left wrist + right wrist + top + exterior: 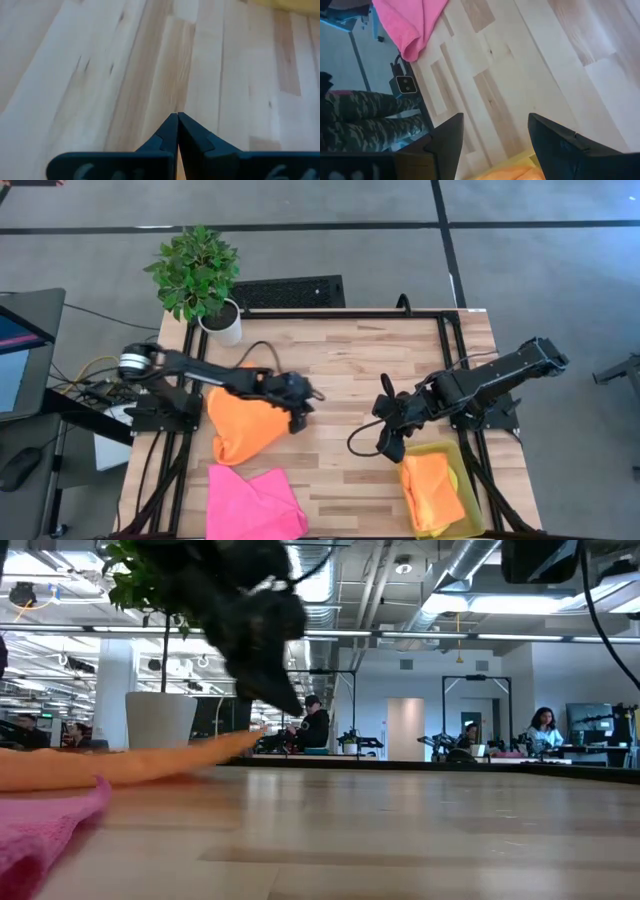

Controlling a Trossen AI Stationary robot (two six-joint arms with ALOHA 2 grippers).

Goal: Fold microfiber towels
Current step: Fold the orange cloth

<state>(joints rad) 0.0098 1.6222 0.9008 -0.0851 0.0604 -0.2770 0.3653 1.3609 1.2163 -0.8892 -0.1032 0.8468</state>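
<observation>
An orange towel [245, 423] lies bunched on the table's left half, and its right end rises toward my left gripper [300, 398], which is shut on it. A hot pink towel [252, 502] lies crumpled at the near edge, left of centre. A second orange towel [432, 492] lies folded in the yellow bin [470, 515] at the near right. I cannot tell a yellow towel apart from the bin. My right gripper [390, 442] is open and empty just left of the bin, over bare wood. My left gripper holds the orange towel by its right end [245, 740], pinched between the shut fingers, which slant down from the left. A sliver of orange [176, 167] shows far back between the fingers. That end is lifted and the rest [90, 768] lies on the table.
A potted plant [200, 275] in a white pot [222, 325] stands at the far left corner. Bare wood lies between the two grippers and across the table's middle [350, 360]. People sit at desks in the room behind [310, 725].
</observation>
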